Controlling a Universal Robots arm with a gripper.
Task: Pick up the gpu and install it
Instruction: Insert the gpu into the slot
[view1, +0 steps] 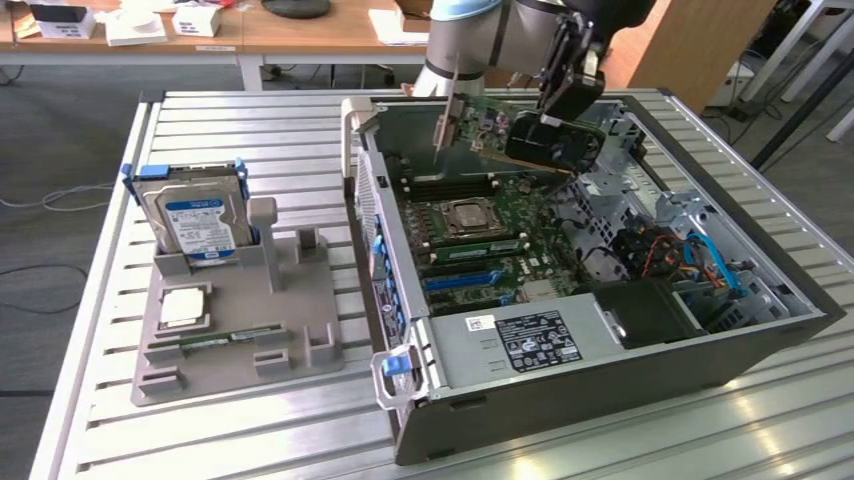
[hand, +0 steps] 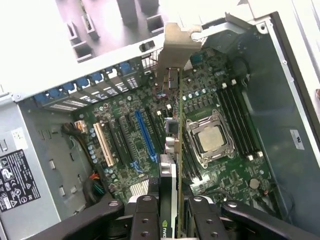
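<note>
I work over a slatted metal table (view1: 107, 250) on a grey floor, with wooden desks (view1: 307, 35) along the back of the room. At the exterior view's left sits a grey holder (view1: 234, 330). In it a hard drive (view1: 198, 215) in a blue frame stands upright, with a processor chip (view1: 183, 307) lying flat below it and a slim memory stick (view1: 214, 340) in a groove nearer the camera. Just beside the holder, toward the exterior view's right, the computer case (view1: 601, 390) lies open, its motherboard (view1: 494, 250) facing up and its power supply (view1: 521, 345) at the near end.

My pincer (view1: 567, 100) hangs over the far end of that case. In the wrist view my pincer (hand: 170, 212) is mostly closed, its fingers (hand: 145, 215) pressed on either side of the gpu (hand: 171, 145). I hold the gpu (view1: 514, 135) tilted in the air, clear of the board, its silver end bracket (hand: 175, 50) toward the case's rear wall. Seen edge-on, the card hangs between the blue slot (hand: 145, 132) and the processor socket (hand: 209, 137).
</note>
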